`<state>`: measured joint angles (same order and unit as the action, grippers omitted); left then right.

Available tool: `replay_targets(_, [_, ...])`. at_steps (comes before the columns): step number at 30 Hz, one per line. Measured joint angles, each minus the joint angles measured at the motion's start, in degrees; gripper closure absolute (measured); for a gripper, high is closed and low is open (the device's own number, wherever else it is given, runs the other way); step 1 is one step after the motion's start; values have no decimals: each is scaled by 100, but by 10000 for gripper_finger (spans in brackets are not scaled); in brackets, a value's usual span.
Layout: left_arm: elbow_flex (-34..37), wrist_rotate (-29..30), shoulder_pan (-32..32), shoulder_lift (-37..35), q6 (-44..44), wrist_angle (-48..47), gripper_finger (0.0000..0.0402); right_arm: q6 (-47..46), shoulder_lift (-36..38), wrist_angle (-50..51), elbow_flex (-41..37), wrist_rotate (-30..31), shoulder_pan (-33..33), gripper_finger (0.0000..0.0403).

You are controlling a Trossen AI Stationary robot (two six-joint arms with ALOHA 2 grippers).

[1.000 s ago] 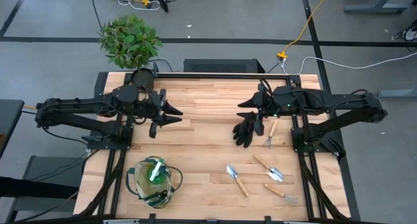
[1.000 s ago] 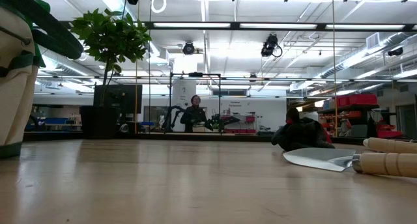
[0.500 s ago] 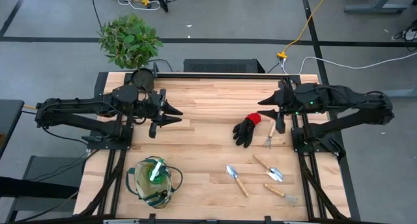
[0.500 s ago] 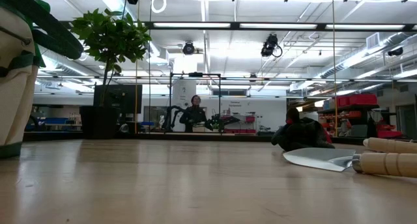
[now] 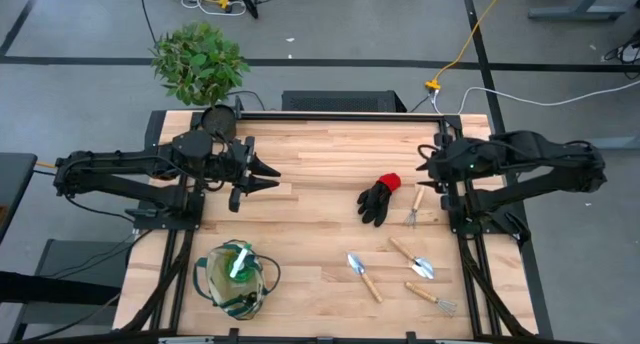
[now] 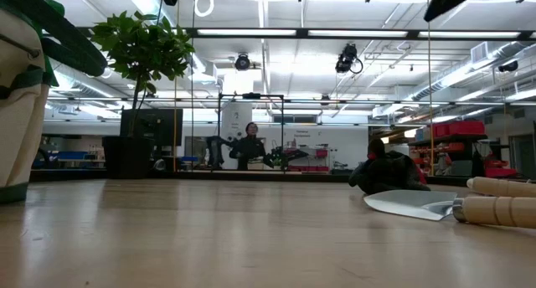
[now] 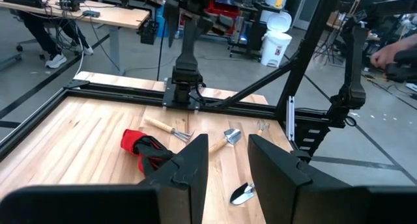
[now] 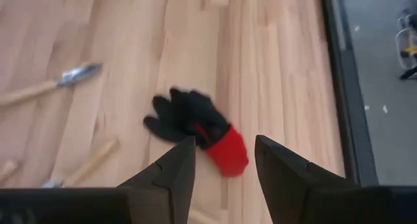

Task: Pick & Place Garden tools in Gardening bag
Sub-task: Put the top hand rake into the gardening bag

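Observation:
A black glove with a red cuff (image 5: 378, 196) lies flat on the table right of centre; it also shows in the right wrist view (image 8: 195, 127). A hand fork (image 5: 413, 206) lies beside it. Two trowels (image 5: 363, 276) (image 5: 412, 257) and another fork (image 5: 432, 298) lie nearer the front. The beige and green gardening bag (image 5: 237, 279) stands at the front left with a pale green bottle (image 5: 239, 261) inside. My right gripper (image 5: 425, 170) is open, above the table just right of the glove's cuff. My left gripper (image 5: 266, 174) is open and empty at the left. No pruning shears show.
A leafy plant (image 5: 198, 62) stands beyond the far left corner, with a black pot (image 5: 218, 119) on the table's far left. A black frame rail (image 5: 340, 115) runs along the far edge. Bare wood (image 5: 320, 174) lies between the two grippers.
My right gripper has drawn back from above the glove toward the table's right edge, uncovering the red cuff. The glove lies where it was.

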<state>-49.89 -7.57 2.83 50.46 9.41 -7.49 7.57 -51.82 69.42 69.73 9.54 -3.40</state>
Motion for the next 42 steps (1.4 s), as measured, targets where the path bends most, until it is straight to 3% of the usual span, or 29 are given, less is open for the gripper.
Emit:
replay_targets(15, [0,2,0,0,8,24,287,343,-427,852,-95,9,11,240])
replay_targets(21, [0,2,0,0,44,26,287,212,-379,728,-734,1,155,240])
replay_targets(29, [0,2,0,0,44,27,287,769,-362,319,-1744,-12,410,240])
replay_targets(42, [0,45,-2,0,40,26,287,1002,-381,-386,-2767,-579,570,240])
